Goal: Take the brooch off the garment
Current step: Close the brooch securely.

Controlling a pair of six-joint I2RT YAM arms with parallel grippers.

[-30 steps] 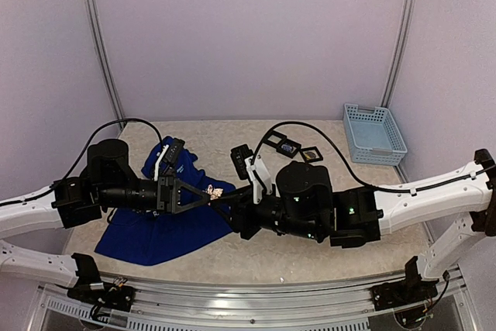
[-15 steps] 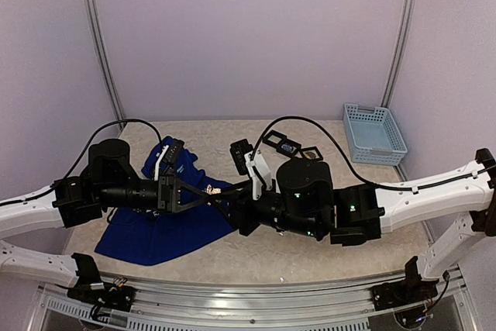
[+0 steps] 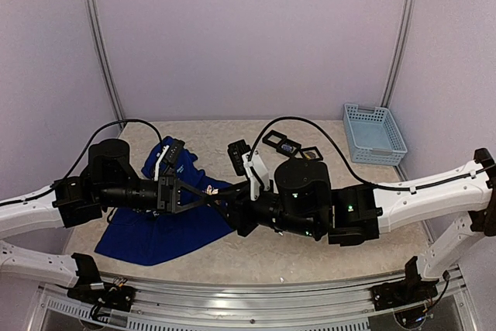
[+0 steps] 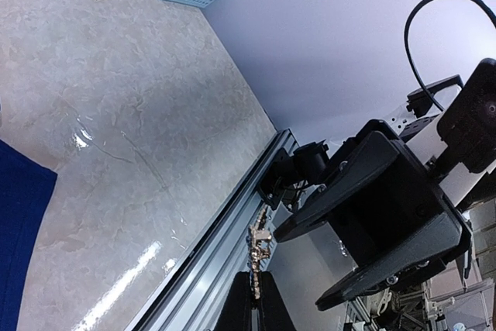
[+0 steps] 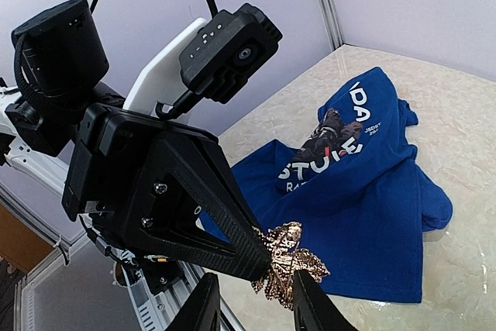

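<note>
Gold-coloured brooch (image 5: 288,263) hangs in the air above the near left part of the tabletop (image 3: 263,257), clear of the cloth. One end of it is pinched at the tip of the left end effector (image 5: 260,261), whose jaws are pressed together on it. The right end effector (image 5: 252,304) meets it tip to tip, with its two fingers standing apart on either side of the brooch's lower edge. Whether they touch the metal cannot be told.

Below and beyond, the royal-blue T-shirt (image 5: 372,199) lies crumpled on the left part of the tabletop, its white lettering and small dark graphic facing up. Farther back, towards the middle of the far edge, small black square frames (image 3: 291,147) lie side by side. A light-blue basket (image 3: 374,133) sits in the far right corner.
</note>
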